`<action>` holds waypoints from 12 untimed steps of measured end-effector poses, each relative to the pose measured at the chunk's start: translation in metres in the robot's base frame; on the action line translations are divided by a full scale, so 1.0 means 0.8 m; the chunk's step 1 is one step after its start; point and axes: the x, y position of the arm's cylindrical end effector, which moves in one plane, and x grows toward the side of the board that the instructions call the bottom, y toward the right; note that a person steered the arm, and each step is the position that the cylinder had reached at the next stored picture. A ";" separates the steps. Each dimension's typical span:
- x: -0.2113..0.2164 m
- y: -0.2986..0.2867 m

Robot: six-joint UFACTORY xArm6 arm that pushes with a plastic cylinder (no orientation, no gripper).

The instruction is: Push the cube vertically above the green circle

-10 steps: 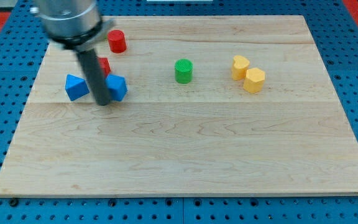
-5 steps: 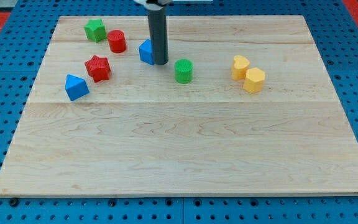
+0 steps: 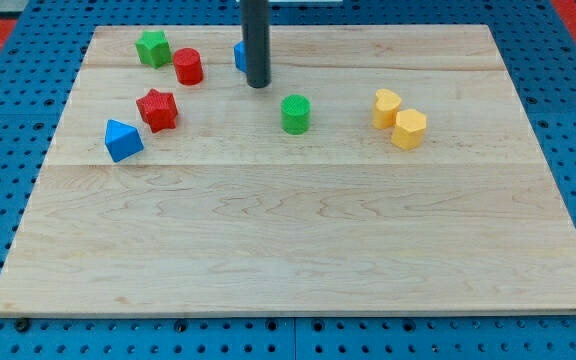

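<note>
The green circle (image 3: 295, 113) stands on the wooden board (image 3: 298, 250), a little right of the upper middle. The blue cube (image 3: 239, 56) sits up and to the left of it, mostly hidden behind my dark rod, with only its left edge showing. My tip (image 3: 258, 85) rests on the board right against the cube's lower right side, up and to the left of the green circle.
A green star block (image 3: 152, 47) and a red cylinder (image 3: 188, 66) are at the upper left. A red star block (image 3: 157, 109) and a blue triangular block (image 3: 121, 140) lie below them. Two yellow blocks (image 3: 387, 107) (image 3: 409, 129) touch each other at the right.
My tip has pushed the blue cube from the left side up and to the right, then further toward the view's top. The other blocks have stayed put.
</note>
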 end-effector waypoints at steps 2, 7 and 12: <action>-0.061 -0.015; -0.075 0.045; -0.101 0.041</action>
